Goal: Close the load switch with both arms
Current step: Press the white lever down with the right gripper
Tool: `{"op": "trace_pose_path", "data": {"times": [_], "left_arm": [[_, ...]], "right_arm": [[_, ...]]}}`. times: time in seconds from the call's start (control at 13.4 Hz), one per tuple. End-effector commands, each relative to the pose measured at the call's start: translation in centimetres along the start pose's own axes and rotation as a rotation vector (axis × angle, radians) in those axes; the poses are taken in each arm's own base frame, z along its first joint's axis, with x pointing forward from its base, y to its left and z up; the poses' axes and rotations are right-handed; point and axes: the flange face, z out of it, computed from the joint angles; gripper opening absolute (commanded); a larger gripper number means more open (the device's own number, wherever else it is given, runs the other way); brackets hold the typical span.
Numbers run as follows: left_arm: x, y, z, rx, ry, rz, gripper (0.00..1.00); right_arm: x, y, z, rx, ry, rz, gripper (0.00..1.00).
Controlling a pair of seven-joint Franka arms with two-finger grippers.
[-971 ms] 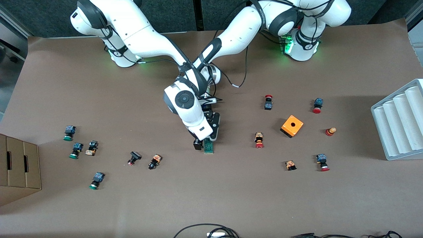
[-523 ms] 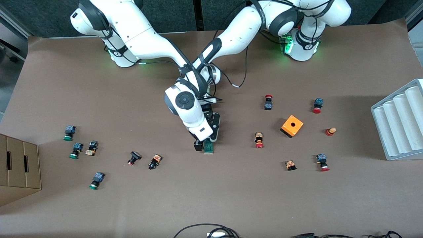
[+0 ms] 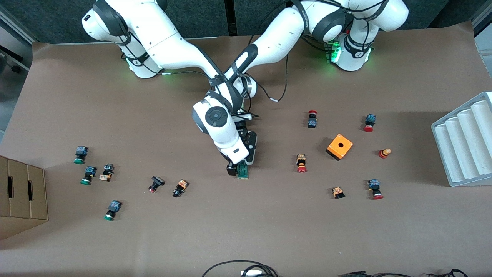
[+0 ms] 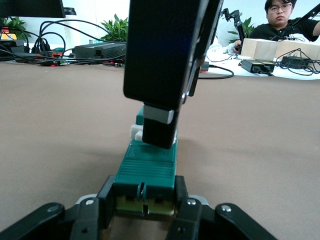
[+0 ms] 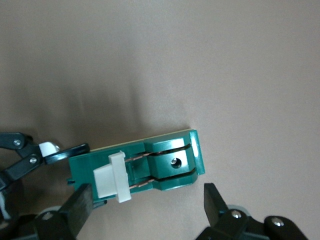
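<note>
At the middle of the table, the load switch lay flat, about halfway between the two arms' ends. The left gripper was clamped on the switch's end farther from the front camera, bracing it. The right gripper hung low over the switch with its fingers apart, the green body between them and one finger just beside the white sliding piece.

Over the last second very little had changed. The right arm's wrist had crept slightly toward the left arm's end of the table, and the switch itself had not moved. The left gripper's clamp had held, and the right gripper's fingers had stayed spread. That small creep probably meant the right finger was lining up on, or starting to press, the slider. The slider looked not yet pushed home, so the closing was likely unfinished.

Counted:
- One load switch and two arms.
- Twelve small push-buttons, six toward each arm's end.
- One orange cube.
- One cardboard box.
- One white ridged tray.
</note>
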Motion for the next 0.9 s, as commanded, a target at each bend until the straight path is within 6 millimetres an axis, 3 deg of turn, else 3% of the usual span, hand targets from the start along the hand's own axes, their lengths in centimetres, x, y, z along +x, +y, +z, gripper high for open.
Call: {"op": "trace_pose_path", "data": {"times": [0.0,0.52,0.82], "left_arm": [[-1.02,-0.18,0.53,-0.002,-0.005,-0.003,0.43],[-0.96,-0.12,0.54,-0.003,-0.004,-0.004,0.43],[-0.83,-0.11,0.60,-0.002,-0.003,-0.005,0.43]], "right_arm": [[0.54,0.12,1.01,-0.021,0.022,0.012,0.99],[0.55,0.11,1.14,-0.022,0.022,0.017,0.99],[0.63,0.19,1.10,-0.031,0.031,0.016,0.85]]}}
